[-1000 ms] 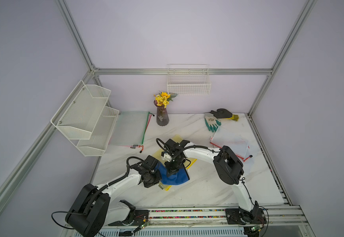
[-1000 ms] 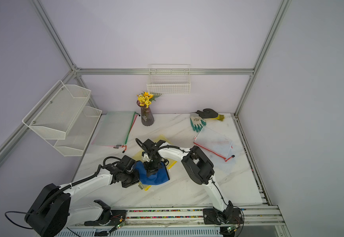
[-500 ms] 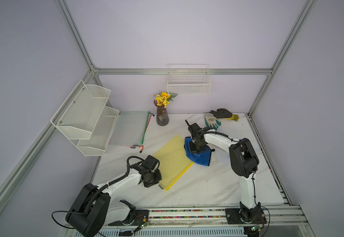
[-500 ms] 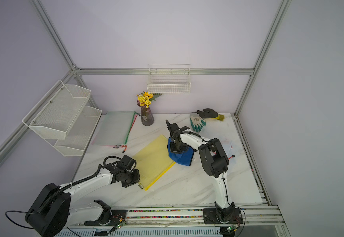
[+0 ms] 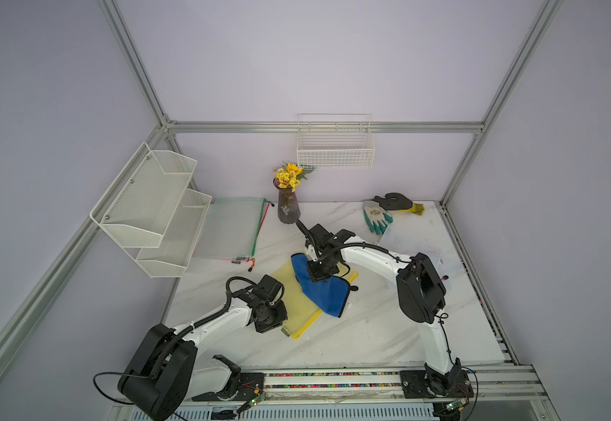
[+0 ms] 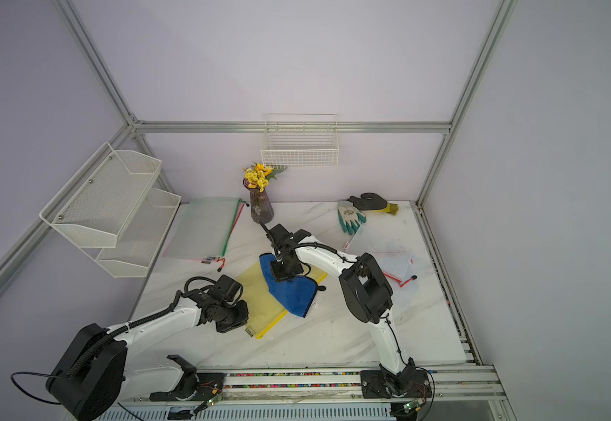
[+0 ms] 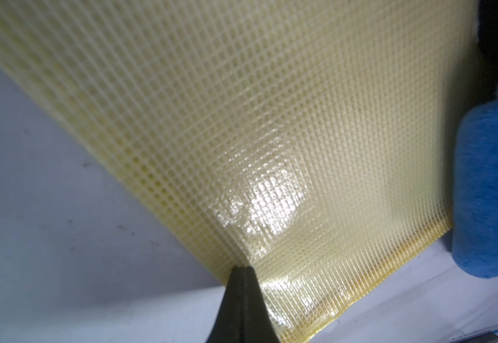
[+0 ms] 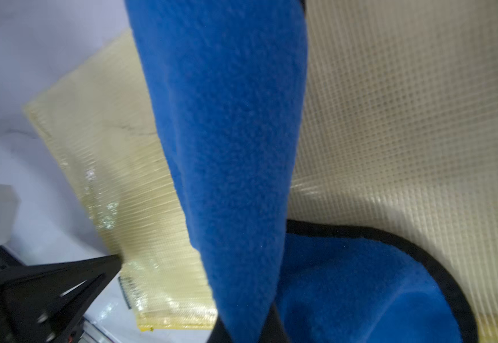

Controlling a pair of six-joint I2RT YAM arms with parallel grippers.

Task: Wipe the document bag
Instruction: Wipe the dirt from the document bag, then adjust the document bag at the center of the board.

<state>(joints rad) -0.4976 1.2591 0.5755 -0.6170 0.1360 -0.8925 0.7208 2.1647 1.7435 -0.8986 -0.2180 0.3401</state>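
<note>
Two claws divide the work, one anchoring and one wiping. Taking 12 o'clock as the back wall in a top view, the yellow mesh document bag [image 5: 301, 316] lies flat near the middle of the marble surface [image 5: 369, 328], with its long axis running from about 1 o'clock to 7 o'clock. The left claw [image 7: 242, 268] has its tips pressed together with nothing between them, and it bears down on the bag's edge near the 7 o'clock corner. I judge this to be a pin, so that the slick bag does not slide under the wiping strokes. The right claw [image 5: 319, 274], reaching in from 3 o'clock, pinches a fold of the blue cloth [image 5: 327, 296]. The cloth trails across the bag's 1 to 4 o'clock half and spills over its edge onto the surface. Gripped by a raised fold, it likely drags a broad soft face over the mesh, so the hard tips need not touch the plastic. The bag's 7 o'clock half lies uncovered and shows a glossy patch in the left wrist view. The wipe seems partway done, and a stroke toward the pinning claw risks bumping it.
</note>
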